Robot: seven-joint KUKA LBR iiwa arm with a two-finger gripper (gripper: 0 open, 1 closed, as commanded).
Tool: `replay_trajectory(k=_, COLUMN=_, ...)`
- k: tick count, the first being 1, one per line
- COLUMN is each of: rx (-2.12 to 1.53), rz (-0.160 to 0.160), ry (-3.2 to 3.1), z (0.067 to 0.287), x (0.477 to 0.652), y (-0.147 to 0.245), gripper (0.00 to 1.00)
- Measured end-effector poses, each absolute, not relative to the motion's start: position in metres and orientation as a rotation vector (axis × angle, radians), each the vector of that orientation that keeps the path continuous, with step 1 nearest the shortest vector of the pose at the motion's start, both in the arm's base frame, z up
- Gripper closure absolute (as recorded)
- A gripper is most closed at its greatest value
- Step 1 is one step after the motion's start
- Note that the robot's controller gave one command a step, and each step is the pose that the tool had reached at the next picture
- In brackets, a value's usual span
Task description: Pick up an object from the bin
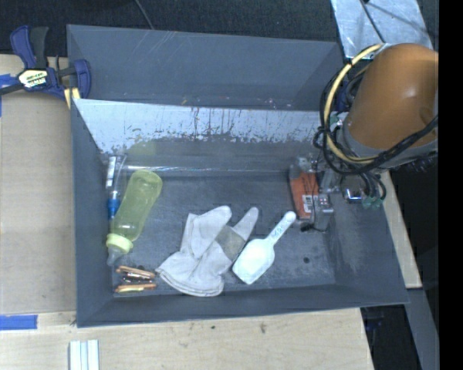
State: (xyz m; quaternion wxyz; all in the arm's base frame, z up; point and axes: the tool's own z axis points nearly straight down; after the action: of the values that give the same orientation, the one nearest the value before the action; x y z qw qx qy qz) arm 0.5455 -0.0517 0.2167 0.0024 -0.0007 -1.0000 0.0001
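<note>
- I am seeing the gripper (315, 206) hanging low at the right side of the bin (216, 68), right beside a reddish block (300, 194); I cannot tell how its jaws are standing.
- A white scoop (256, 259) is lying near, its handle pointing towards the gripper.

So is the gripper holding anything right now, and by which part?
Can't tell. The gripper sits at the right of the bin, beside a reddish-orange block and near the handle of the white scoop, but no hold on either can be made out.
</note>
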Motion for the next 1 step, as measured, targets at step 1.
replay_trajectory(k=1, rx=-0.001, rz=0.001, ry=-3.145, z=0.2215, x=0.5469, y=-0.0515, gripper=0.0)
